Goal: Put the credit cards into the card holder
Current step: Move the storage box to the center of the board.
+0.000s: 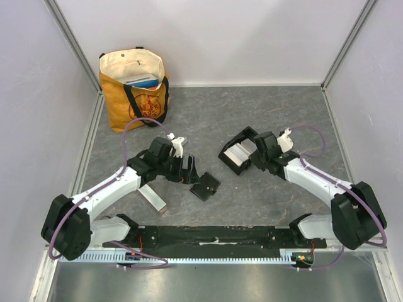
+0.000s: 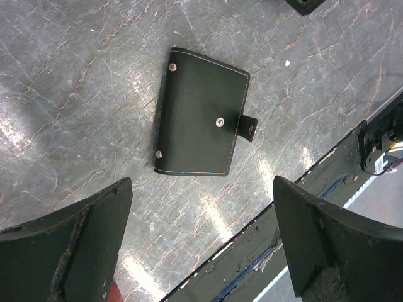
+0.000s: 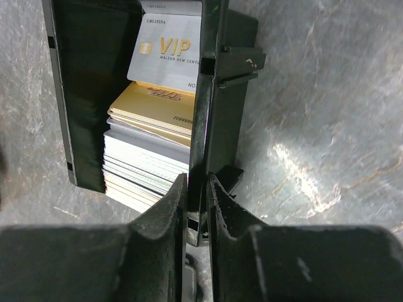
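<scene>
right tool (image 3: 197,189) pinching the card holder (image 3: 205,94) by its wall
credit cards (image 3: 157,116) sit stacked in one compartment – left tool (image 2: 201,189) hangs spread wide above the black wallet (image 2: 201,119). a firm, low pinch should stop the holder skidding on the worktop (image 3: 315,126) – no tilting.

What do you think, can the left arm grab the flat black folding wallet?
Probably yes: the open left gripper hangs close to the flat black folding wallet, and only bare grey table lies between them.
</scene>
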